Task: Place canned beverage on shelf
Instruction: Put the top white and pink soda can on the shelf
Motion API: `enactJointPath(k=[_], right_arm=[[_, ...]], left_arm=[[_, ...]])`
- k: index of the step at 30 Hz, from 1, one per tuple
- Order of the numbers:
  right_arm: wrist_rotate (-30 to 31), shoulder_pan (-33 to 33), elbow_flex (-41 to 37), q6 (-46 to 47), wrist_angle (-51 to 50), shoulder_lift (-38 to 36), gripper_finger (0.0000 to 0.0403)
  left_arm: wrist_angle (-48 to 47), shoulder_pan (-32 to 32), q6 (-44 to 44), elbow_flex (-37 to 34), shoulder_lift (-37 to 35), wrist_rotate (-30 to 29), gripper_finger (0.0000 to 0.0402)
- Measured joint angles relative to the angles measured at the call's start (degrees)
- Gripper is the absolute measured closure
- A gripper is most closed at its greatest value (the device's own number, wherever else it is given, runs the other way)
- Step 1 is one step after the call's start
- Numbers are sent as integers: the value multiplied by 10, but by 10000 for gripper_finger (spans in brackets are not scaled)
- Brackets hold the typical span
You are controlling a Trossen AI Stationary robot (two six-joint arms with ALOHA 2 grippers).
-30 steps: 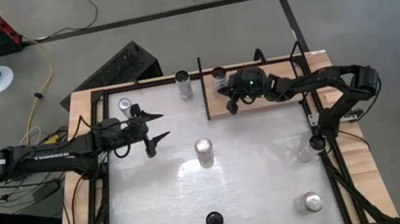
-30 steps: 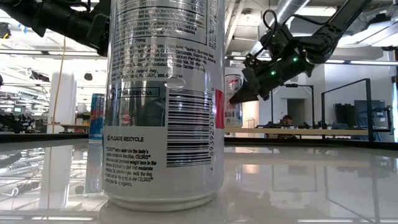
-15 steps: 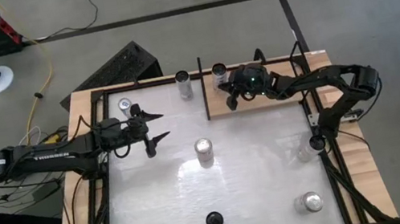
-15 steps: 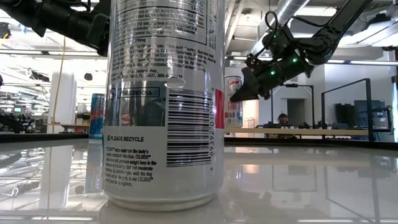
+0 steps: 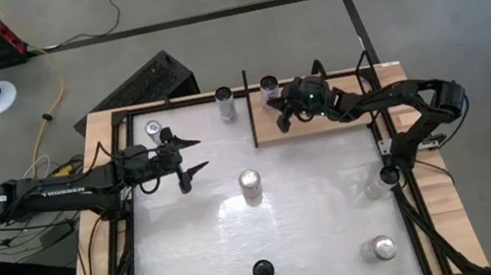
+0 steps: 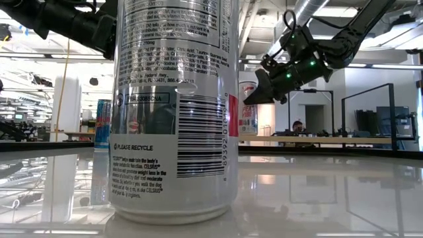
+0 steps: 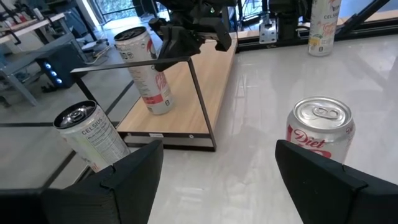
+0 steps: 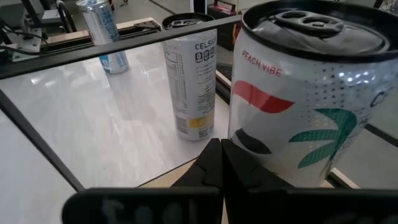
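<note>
**Standing on the light-wood shelf: white can beside a closed right tool**

Hovering over the left part of the glossy white worktop point(image 5: 312, 236), the left tool point(image 5: 187, 157) has its two dark fingers spread wide, with nothing between them. Just beyond it, near the far left corner, stands a small silver and blue can point(image 5: 154, 129). At the far edge, left of the shelf's black rod, a tall slim white Celsius can point(image 5: 226, 102) stands upright on the worktop. A silver Diet can with red lettering point(image 5: 252, 185) sits near the middle, and a black-topped can point(image 5: 264, 271) stands at the near edge.

Farther right lies the flat light-wood plank shelf edged by thin black rods point(image 5: 323, 122), at the far right of the worktop. The white can with the red, teal and "Peach Vibe" print point(image 5: 269, 87) stands upright on the shelf's far left corner. Right beside it, the right tool point(image 5: 284, 119) hangs with its fingers pressed together, holding nothing; its tips are close by the can's side.
</note>
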Motion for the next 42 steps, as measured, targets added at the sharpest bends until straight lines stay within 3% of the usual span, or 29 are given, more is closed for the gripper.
enactJointPath(k=[14, 19, 29, 42], right_arm=[[-1, -13, 0, 5, -2, 0, 385], [-8, 0, 0, 24, -48, 0, 385], [29, -10, 0, 48, -139, -1, 385], [87, -35, 0, 81, -147, -1, 385]], left_arm=[[2, 0, 2, 0, 0, 0, 106], [0, 0, 3, 0, 0, 0, 106], [-2, 0, 3, 0, 0, 0, 106], [-3, 0, 2, 0, 0, 0, 106]])
